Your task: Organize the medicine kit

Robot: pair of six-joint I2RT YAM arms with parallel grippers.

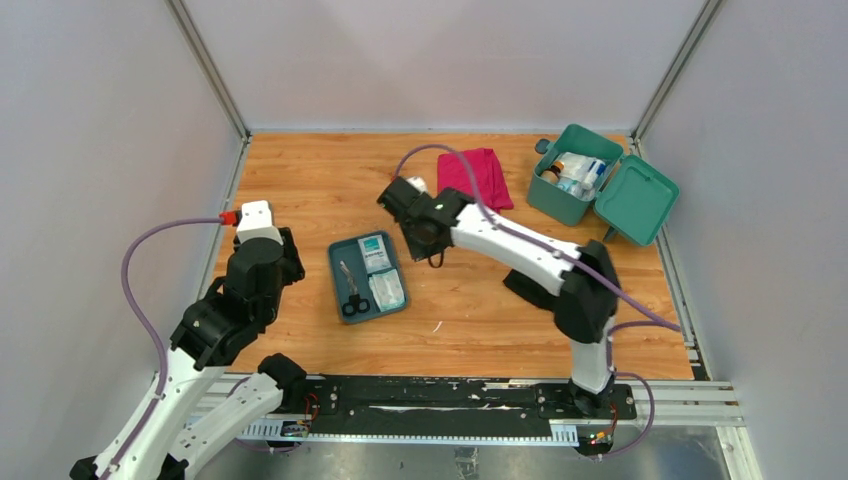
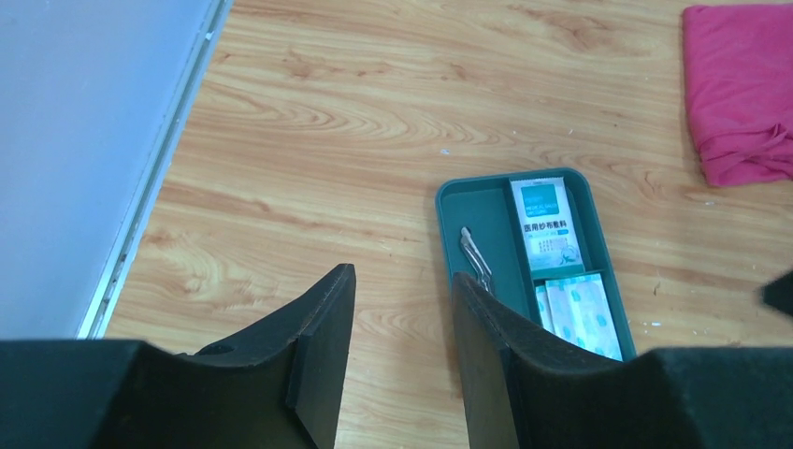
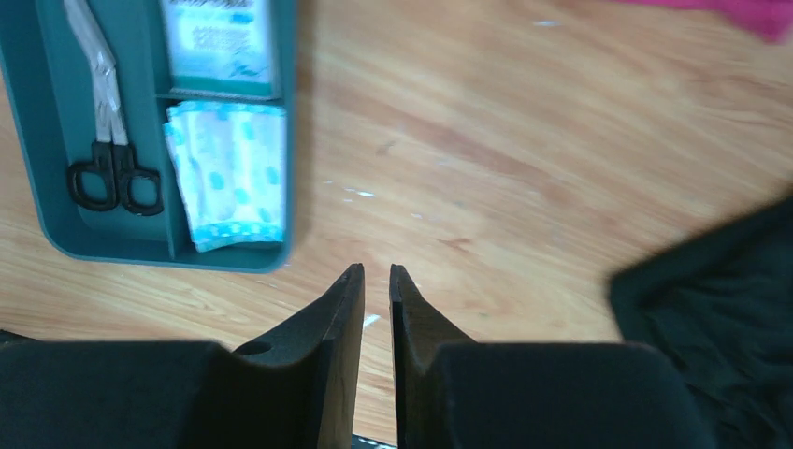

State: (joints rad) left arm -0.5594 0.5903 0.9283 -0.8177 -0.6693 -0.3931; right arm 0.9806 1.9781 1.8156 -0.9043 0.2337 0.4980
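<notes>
The medicine kit (image 1: 560,200), a teal box, stands at the back right with its lid (image 1: 637,198) swung open and packets and bottles inside. A shallow dark-teal tray (image 1: 340,285) in the middle holds scissors (image 3: 108,178), a gauze packet (image 2: 550,223) and plasters (image 3: 229,173). My right gripper (image 3: 376,268) hangs over bare wood just right of the tray (image 3: 28,140). Its jaws stand a narrow gap apart with nothing between them. Left of the tray (image 2: 463,201), my left gripper (image 2: 402,273) is open and empty above the table.
A folded pink cloth (image 1: 480,175) lies at the back, left of the kit. A black cloth (image 3: 720,309) lies under the right arm, right of its gripper. Grey walls close in both sides, and a metal rail runs along the near edge.
</notes>
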